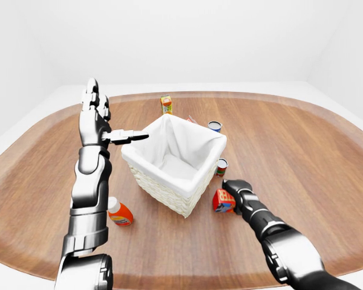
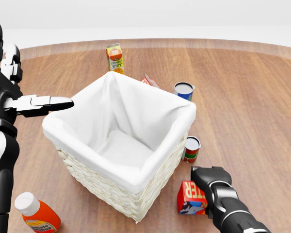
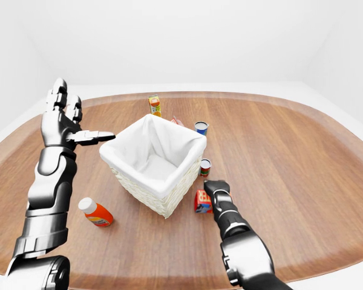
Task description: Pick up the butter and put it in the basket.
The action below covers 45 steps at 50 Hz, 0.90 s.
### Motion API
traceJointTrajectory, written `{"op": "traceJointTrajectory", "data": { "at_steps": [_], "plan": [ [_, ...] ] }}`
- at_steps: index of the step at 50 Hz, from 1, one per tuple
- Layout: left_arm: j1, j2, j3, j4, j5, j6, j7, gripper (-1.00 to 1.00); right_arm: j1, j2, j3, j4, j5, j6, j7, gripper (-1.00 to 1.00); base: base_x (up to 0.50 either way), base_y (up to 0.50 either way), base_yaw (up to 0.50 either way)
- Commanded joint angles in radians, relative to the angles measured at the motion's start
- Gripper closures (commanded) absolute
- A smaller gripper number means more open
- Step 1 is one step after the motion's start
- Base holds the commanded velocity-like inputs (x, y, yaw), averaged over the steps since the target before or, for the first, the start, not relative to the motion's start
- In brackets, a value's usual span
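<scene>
Butter (image 2: 190, 198), a small red carton with white lettering, sits on the wooden surface (image 2: 252, 97) just beside the lower right corner of the basket (image 2: 128, 194) in the head view. The right robot hand (image 2: 209, 180) is pressed against the carton's right side, its dark fingers touching the box; whether they have closed round it or only rest against it cannot be told from these views.

The basket is white wicker with a white cloth liner, and its inside shows only the liner. Its tall wall stands directly between the butter and the liner's floor.

Close above the butter, a small can with a red and green label (image 2: 191, 148) stands upright near the basket's right wall, just beyond the right robot hand. Further up the head view, a blue can (image 2: 183, 90) stands apart from the basket's top corner, and a red and white packet (image 2: 149, 81) peeks out behind the rim there. An orange juice carton (image 2: 115, 58) stands upright right behind the basket's far rim.

At the lower left, an orange bottle with a white cap (image 2: 37, 213) lies tilted on the surface, apart from the basket.

The left robot hand (image 1: 100, 124) is raised to the left of the basket, fingers spread, one pointing toward the rim, holding nothing.
</scene>
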Motion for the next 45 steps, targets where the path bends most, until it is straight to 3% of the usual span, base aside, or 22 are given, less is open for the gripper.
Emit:
{"op": "traceJointTrajectory", "data": {
  "at_steps": [1, 11, 22, 45],
  "plan": [
    [0.001, 0.002, 0.002, 0.012, -0.002, 0.0, 0.0, -1.0, -0.016, -0.012, -0.003, -0.044, 0.014, 0.0, -0.006, 1.0, 0.0, 0.0, 0.0],
    [0.001, 0.004, 0.004, 0.018, -0.005, 0.0, 0.002, -1.0, 0.003, -0.052, -0.006, -0.161, -0.002, 0.0, 0.076, 1.0, 0.0, 0.0, 0.0],
    [0.004, 0.007, 0.006, 0.013, -0.01, 0.0, 0.003, -1.0, 0.094, -0.101, -0.036, -0.45, -0.105, 0.0, 0.266, 1.0, 0.0, 0.0, 0.0],
    [0.01, 0.013, 0.014, -0.012, -0.022, 0.0, 0.004, -1.0, 0.184, -0.13, -0.128, -0.766, -0.294, 0.0, 0.52, 1.0, 0.0, 0.0, 0.0]
  ]
}}
